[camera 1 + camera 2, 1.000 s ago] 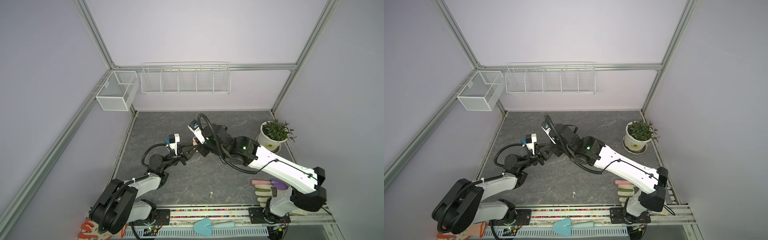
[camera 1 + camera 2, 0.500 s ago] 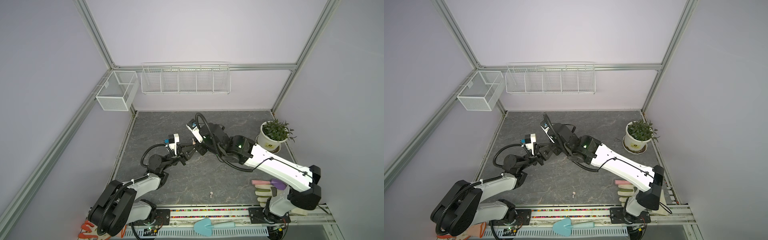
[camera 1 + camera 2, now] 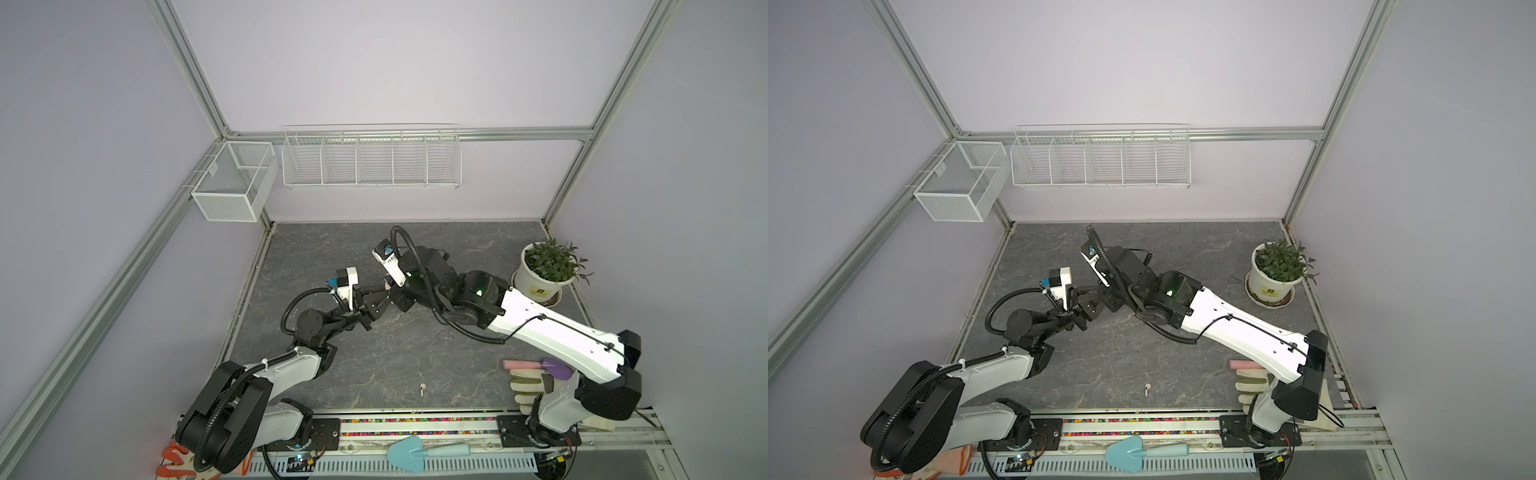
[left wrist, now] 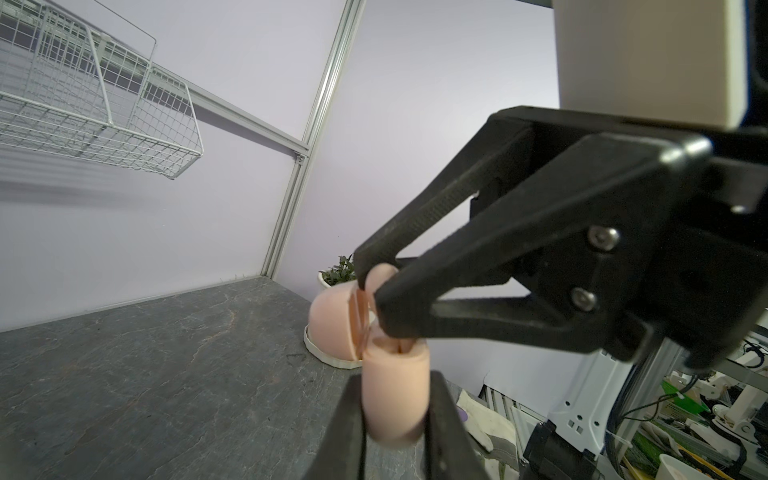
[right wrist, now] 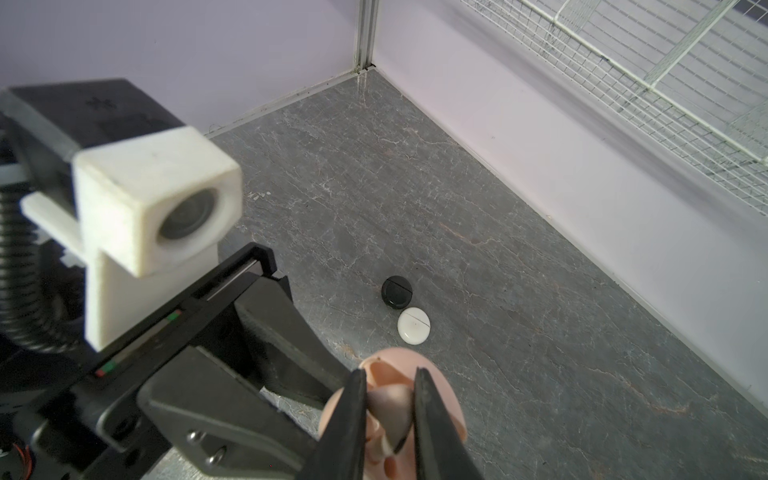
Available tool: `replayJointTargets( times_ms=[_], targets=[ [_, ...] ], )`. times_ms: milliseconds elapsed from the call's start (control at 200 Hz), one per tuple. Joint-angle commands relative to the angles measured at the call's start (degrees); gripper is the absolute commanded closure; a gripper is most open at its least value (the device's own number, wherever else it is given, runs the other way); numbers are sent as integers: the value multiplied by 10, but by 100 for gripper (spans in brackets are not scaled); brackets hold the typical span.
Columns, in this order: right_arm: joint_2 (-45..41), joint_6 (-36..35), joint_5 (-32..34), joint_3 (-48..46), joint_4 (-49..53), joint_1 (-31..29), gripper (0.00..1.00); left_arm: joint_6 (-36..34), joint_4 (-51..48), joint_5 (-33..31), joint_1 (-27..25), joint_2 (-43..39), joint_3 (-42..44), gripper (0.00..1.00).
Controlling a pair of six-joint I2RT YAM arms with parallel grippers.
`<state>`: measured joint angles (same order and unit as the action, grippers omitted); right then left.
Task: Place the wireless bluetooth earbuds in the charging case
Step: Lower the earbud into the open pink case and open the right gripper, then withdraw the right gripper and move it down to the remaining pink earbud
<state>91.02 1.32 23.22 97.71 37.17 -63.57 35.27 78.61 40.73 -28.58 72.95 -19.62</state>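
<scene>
Right arm has crept a little toward the left gripper and the back wall over the last second; left arm has barely shifted.

Right gripper [image 5: 390, 372] is pinching a pink earbud [image 5: 390, 409] between nearly closed fingers. The right wrist view shows this clearly; in a top view it is only a pink speck [image 3: 387, 286] where the two grippers meet.

Left gripper [image 4: 395, 376] is clamped tight on the pink charging case [image 4: 395, 409], held off the table [image 3: 374, 365]. Its lid [image 4: 330, 324] is hinged open; the left wrist view shows that. Same view has the right gripper [image 4: 370, 286] tips just over the case mouth, between lid and body, with the earbud [image 4: 384, 274] in them. Can't tell whether the earbud touches a socket.

Right wrist view only: a black case [image 5: 397, 292] and a white case [image 5: 413, 326], both closed, lie touching or nearly so on the table beyond the held case. Neither shows in the top views.

Both top views: a lone white earbud [image 3: 422, 388] [image 3: 1147, 389] lies near the front edge, well apart from both grippers. Plant pot [image 3: 536, 286] stands in the far right corner.
</scene>
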Motion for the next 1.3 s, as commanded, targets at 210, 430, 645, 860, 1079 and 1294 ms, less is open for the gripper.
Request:
replayJointTargets(
  times_ms=[210, 430, 645, 860, 1079, 1294],
  targets=[
    [4, 5, -13, -7, 4, 3, 75, -11, 25, -6, -4, -11, 4, 100],
    [4, 0, -12, -3, 5, 3, 71, -12, 25, -7, -3, -11, 5, 100],
    [-1, -2, -16, 50, 45, 2, 58, -18, 25, -9, -3, -12, 7, 100],
    [-58, 18, -39, 38, 48, 3, 53, -22, 25, -5, -3, -14, 9, 100],
    [-93, 68, -123, -1, 63, 42, 55, -23, 24, 11, -3, -17, 12, 100],
    [-89, 111, -309, -14, 49, 93, 62, -26, 24, 18, -3, -25, 16, 100]
  ],
)
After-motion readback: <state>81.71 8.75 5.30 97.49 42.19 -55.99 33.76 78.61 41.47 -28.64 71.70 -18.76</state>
